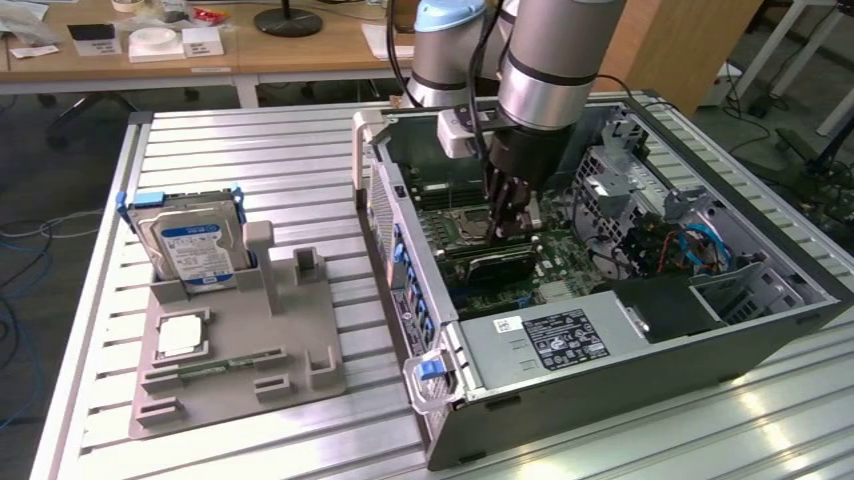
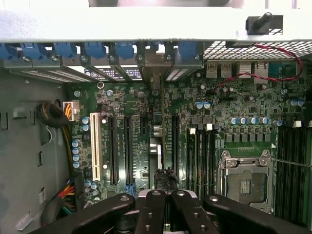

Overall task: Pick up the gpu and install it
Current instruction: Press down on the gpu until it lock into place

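Gpu (image 1: pixel 501 262) inside case (image 1: pixel 641 345), slatted table (image 1: pixel 240 160)

One computer case (image 1: pixel 641 340), one hard drive (image 1: pixel 190 250), one grey holder stand (image 1: pixel 267 370), one gpu (image 1: pixel 501 262).

Green motherboard (image 2: pixel 146 117) is seen with black slots and one white slot (image 2: pixel 95 146); blue-white label on silver hard drive (image 1: pixel 190 245); grey holder (image 1: pixel 240 370); black jaws.

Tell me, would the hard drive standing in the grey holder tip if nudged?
Probably not easily: the hard drive stands on edge, its base seated in the grey holder. Its boxy metal body looks rigid and likely heavy for its size, so it would probably resist a light push.
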{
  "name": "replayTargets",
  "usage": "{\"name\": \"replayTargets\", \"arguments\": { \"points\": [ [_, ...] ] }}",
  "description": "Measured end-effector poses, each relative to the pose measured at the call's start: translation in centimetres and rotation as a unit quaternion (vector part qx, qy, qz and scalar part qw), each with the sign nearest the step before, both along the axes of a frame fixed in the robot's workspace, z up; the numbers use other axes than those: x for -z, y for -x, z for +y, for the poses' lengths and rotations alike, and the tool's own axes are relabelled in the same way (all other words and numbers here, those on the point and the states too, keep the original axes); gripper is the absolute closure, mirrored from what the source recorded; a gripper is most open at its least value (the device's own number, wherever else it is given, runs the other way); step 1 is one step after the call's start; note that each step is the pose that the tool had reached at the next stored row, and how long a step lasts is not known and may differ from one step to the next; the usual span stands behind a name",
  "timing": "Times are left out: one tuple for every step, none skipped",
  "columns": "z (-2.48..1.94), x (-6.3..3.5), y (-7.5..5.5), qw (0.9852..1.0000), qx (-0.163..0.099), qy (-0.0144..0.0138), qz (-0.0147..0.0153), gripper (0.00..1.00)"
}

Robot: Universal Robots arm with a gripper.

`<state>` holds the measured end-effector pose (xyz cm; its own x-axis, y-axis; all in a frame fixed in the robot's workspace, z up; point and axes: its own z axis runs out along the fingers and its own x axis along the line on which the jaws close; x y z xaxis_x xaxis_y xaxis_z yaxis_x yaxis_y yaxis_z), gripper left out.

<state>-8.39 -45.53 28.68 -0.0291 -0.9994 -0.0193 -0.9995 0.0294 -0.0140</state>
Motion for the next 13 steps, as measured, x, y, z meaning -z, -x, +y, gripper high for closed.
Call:
{"name": "replayTargets", "arguments": {
  "points": [
    [0.01, 0.05, 0.0, 1.0, 0.0, -0.0001, -0.0001, 0.89],
    [0.01, 0.17, -0.01, 1.0, 0.0, -0.0002, -0.0001, 0.89],
    [0.01, 0.32, -0.01, 1.0, 0.0, -0.0001, -0.0001, 0.89],
    [0.0, 0.46, 0.0, 1.0, 0.0, 0.0, 0.0, 0.89],
    [0.0, 0.59, -0.01, 1.0, 0.0, -0.0001, 0.0, 0.89],
    [0.0, 0.64, 0.0, 1.0, 0.0, -0.0001, 0.0, 0.89],
    [0.0, 0.63, -0.01, 1.0, 0.0, 0.0, 0.0, 0.89],
    [0.0, 0.63, -0.01, 1.0, 0.0, 0.0, 0.0, 0.89],
    [0.0, 0.64, -0.01, 1.0, 0.0, 0.0, 0.0, 0.89],
    [0.04, 0.66, -0.01, 1.0, 0.0, -0.0001, 0.0, 0.89],
    [0.08, 0.68, -0.02, 1.0, 0.0, -0.0004, -0.0001, 0.89],
    [0.11, 0.7, -0.01, 1.0, 0.0, -0.0006, -0.0001, 0.89],
    [0.11, 0.72, -0.01, 1.0, 0.0, -0.0006, 0.0, 0.89]
  ]
}}
